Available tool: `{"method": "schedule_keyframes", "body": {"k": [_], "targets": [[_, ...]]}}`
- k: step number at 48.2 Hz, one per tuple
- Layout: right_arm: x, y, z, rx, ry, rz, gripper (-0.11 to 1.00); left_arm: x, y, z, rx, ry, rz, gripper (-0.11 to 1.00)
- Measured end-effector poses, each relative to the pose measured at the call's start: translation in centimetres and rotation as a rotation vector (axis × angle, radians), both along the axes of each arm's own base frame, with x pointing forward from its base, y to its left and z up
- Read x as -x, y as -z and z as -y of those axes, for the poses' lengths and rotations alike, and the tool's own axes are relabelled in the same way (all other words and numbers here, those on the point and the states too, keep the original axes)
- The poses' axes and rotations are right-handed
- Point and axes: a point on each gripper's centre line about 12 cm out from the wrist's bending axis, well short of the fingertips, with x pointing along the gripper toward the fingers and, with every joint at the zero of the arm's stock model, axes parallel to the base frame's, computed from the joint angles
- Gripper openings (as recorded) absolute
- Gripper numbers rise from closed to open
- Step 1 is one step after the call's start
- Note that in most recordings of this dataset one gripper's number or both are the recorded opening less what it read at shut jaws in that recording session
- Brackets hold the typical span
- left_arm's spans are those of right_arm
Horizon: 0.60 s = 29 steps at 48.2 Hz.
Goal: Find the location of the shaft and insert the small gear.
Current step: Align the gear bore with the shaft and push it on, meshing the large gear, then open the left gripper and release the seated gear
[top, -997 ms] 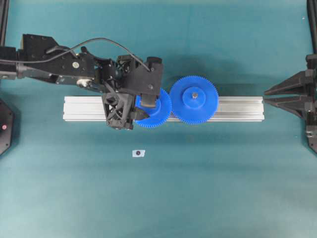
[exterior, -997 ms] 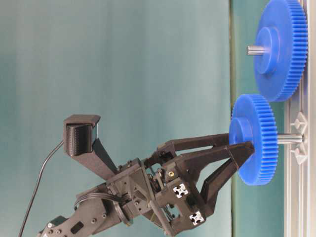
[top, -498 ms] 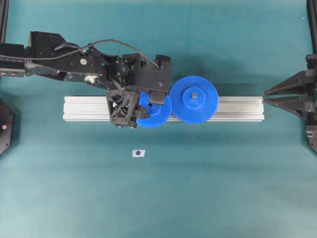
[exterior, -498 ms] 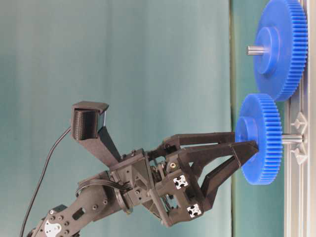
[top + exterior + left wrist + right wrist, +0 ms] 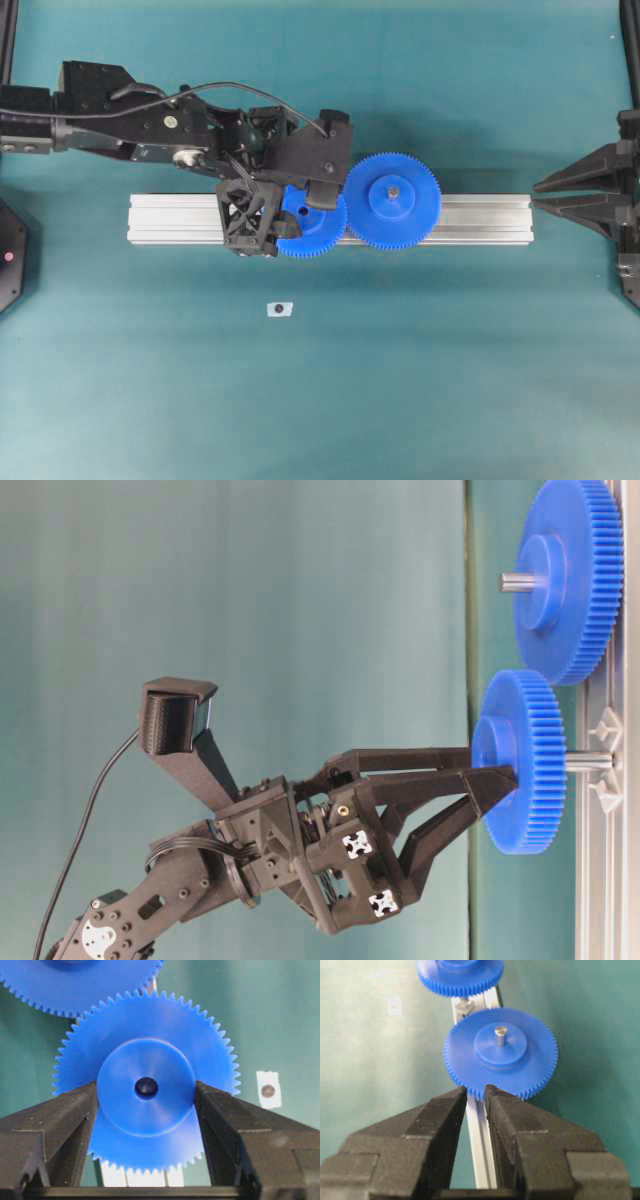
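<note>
The small gear is a bright blue toothed disc with a raised hub. My left gripper is shut on that hub, with one finger pressed against each side. From table level the small gear is not yet threaded on the shaft, a thin grey pin standing out of the rail, with a short gap to the rail. From overhead the left gripper covers part of the small gear. My right gripper holds nothing; its jaws are nearly together.
The wider blue gear sits on its own pin beside the small gear, their teeth close together. Only the wider gear is on the aluminium rail. A tiny white square with a black dot lies in front of the rail. The right gripper rests off the rail's right end.
The left arm has shifted slightly right and the small gear has moved a little with it. The grip on the hub is unchanged. The right arm has not moved.
</note>
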Motion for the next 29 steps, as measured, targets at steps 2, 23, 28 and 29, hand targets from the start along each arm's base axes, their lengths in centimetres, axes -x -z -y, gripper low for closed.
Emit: {"method": "schedule_keyframes", "body": {"k": [2, 23, 28, 29], "targets": [[0.00, 0.00, 0.00, 0.000, 0.000, 0.000, 0.33, 0.00, 0.00, 0.00, 0.000, 0.000, 0.000, 0.66], [0.01, 0.05, 0.00, 0.000, 0.000, 0.000, 0.33, 0.01, 0.65, -0.08, 0.006, -0.007, -0.032, 0.88], [0.01, 0.05, 0.00, 0.000, 0.000, 0.000, 0.33, -0.28, 0.18, -0.12, 0.004, -0.007, -0.016, 0.88], [0.01, 0.05, 0.00, 0.000, 0.000, 0.000, 0.33, -0.34, 0.09, -0.06, 0.003, -0.005, -0.015, 0.88]]}}
